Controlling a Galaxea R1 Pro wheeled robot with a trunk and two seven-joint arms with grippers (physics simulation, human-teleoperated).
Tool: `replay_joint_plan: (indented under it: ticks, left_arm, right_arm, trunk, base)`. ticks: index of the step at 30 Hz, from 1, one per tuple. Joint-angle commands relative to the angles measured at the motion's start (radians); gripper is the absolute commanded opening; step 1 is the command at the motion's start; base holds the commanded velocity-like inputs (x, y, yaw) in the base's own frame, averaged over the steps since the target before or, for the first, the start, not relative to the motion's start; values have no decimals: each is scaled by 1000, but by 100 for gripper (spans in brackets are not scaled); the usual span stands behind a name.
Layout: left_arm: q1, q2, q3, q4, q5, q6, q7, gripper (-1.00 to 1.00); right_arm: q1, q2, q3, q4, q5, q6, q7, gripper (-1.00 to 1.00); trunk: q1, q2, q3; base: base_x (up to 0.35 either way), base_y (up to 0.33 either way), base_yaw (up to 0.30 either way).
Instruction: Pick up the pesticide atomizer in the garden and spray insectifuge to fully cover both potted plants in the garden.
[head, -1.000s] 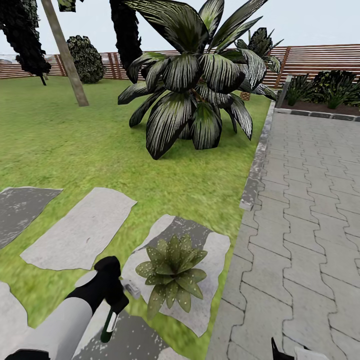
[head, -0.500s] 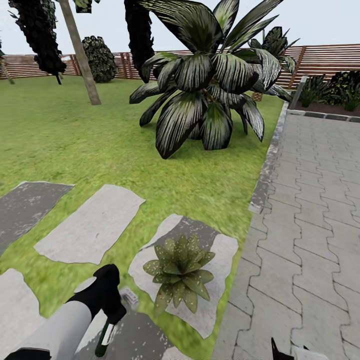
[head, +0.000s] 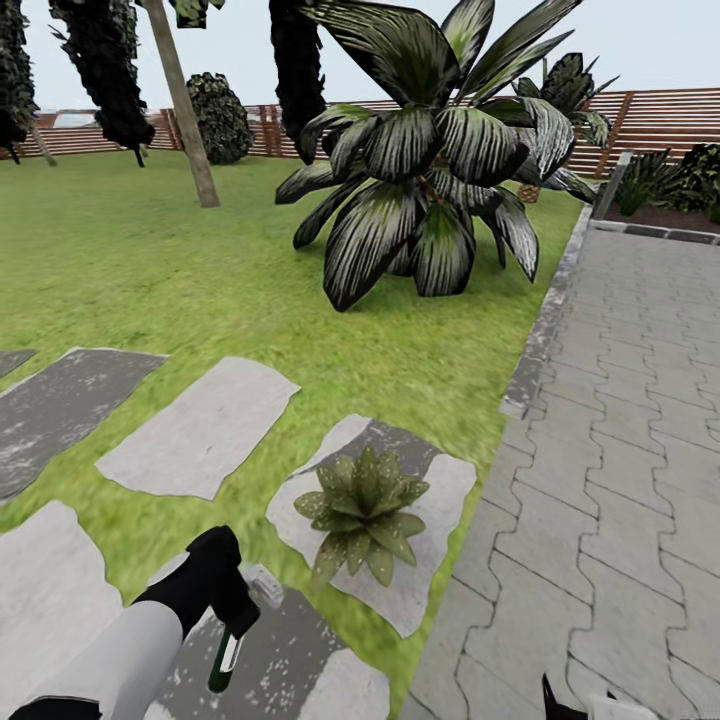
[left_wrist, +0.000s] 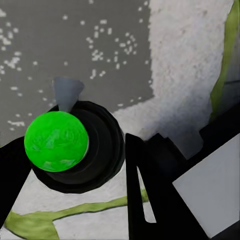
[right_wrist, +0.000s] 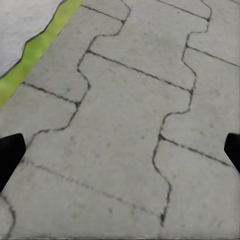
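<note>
At the lower left of the head view, the left arm's white sleeve ends in the black left gripper (head: 228, 615), which is pinched on the pesticide atomizer (head: 224, 660); the bottle hangs down from the gripper over a dark grey stepping stone (head: 285, 650), its green band and black end showing. In the left wrist view the atomizer (left_wrist: 56, 141) is seen end-on as a bright green disc in a black ring, with black fingers (left_wrist: 142, 200) close against it on either side and speckled stone beneath.

Above, in the left half of the frame, more stepping stones (head: 200, 428) lie across the green lawn (head: 150, 260), and a slanted tree trunk (head: 185, 100) rises at the upper left before the brown slat fence (head: 660, 115).

Just right of the gripper, low in the centre, one potted plant (head: 362, 512) spreads its speckled pointed leaves on a pale stepping stone (head: 440, 500); its pot is hidden under the leaves. Well beyond it, upper centre, stands a big striped broad-leaved plant (head: 430, 190).

The right half is grey interlocking paving (head: 620, 430) edged by a stone kerb (head: 540, 340). At the bottom right edge a black tip of the right gripper (head: 560, 700) pokes in. In the right wrist view its fingertips (right_wrist: 10, 152) sit at opposite edges, spread wide over the paving, holding nothing.
</note>
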Motion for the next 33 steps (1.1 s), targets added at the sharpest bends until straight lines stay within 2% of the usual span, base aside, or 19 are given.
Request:
replay_joint_plan:
  ticks: [1, 15, 20, 30, 33]
  left_arm:
    - [0, -3, -4, 0, -5, -8, -2, -100]
    - [0, -25, -4, 7, -4, -23, 21, -100]
    - [0, -34, -3, 15, -3, -23, 67, -100]
    - [0, -45, -3, 9, -2, -23, 68, -100]
    - [0, -45, -3, 6, -2, -24, 69, -100]
  right_arm:
    - [-1, 1, -8, -1, 4, -3, 8, 100]
    - [-1, 1, -8, 0, 5, -3, 8, 100]
    - [-1, 3, -7, 0, 5, -3, 8, 100]
    - [-2, 3, -6, 2, 6, -3, 8, 100]
    - [-2, 3, -6, 2, 5, -3, 8, 100]
  trunk:
    - [-1, 0, -1]
    - [-1, 0, -1]
    - [-1, 0, -1]
    - [-1, 0, -1]
    - [-1, 0, -1]
  base:
    - [-190, -1, 65]
    - [-21, 0, 11]
    - [0, -128, 221]
    - [0, -71, 276]
    - [0, -9, 77]
